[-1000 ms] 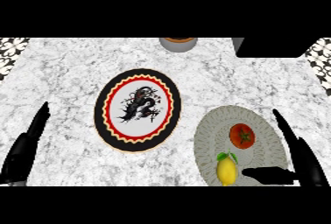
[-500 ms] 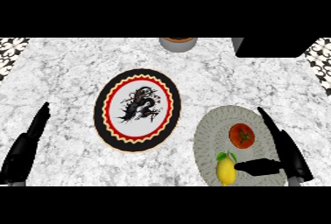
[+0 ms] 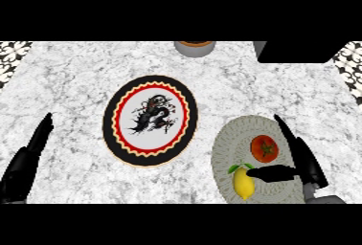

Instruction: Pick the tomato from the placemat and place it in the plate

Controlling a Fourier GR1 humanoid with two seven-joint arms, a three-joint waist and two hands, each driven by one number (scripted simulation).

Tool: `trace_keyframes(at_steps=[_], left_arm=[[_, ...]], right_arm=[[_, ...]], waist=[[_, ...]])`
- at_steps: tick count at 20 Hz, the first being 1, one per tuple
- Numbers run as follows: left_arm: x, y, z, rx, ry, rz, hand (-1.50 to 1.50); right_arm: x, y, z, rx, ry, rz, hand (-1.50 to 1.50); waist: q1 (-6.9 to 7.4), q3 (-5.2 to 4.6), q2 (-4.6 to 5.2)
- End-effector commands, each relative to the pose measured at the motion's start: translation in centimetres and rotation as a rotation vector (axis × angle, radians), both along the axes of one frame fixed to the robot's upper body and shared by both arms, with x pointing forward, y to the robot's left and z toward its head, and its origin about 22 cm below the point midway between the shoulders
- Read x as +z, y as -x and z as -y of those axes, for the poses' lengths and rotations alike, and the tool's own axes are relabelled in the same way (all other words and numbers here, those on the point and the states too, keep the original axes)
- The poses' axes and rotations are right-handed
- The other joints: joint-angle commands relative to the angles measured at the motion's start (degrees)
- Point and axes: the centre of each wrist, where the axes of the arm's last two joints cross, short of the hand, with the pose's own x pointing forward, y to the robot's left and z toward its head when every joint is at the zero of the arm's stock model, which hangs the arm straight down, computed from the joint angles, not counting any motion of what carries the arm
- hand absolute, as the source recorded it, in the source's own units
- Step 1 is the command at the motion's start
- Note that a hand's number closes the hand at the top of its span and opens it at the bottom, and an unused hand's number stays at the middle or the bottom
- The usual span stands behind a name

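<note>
Tomato: round, no long axis, stem up, on placemat. Right hand: open, holding nothing, moved closer leftward.

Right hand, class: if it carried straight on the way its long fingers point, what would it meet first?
Nothing, apparently: the right hand points up-left past the tomato, over the placemat rim onto bare counter. Height is unclear.

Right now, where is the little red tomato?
In the head view, the tomato sits on the grey round placemat at the right, just above the lemon, between the open right hand's fingers and thumb.
</note>
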Motion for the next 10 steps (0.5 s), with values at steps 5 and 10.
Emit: trace_keyframes(at_steps=[5,10], left_arm=[[-1.0,0.3,0.1,0.024,0.018,0.013,0.00],[-0.1,0.5,0.7,0.020,-0.003,0.006,0.00]], right_arm=[[-0.9,-0.6,1.0,0.030,-0.047,0.092,1.50],[-1.8,-0.7,1.2,0.004,-0.003,0.102,1.50]], waist=[[-0.06,0.06,0.05],[-0.01,0.07,0.05]])
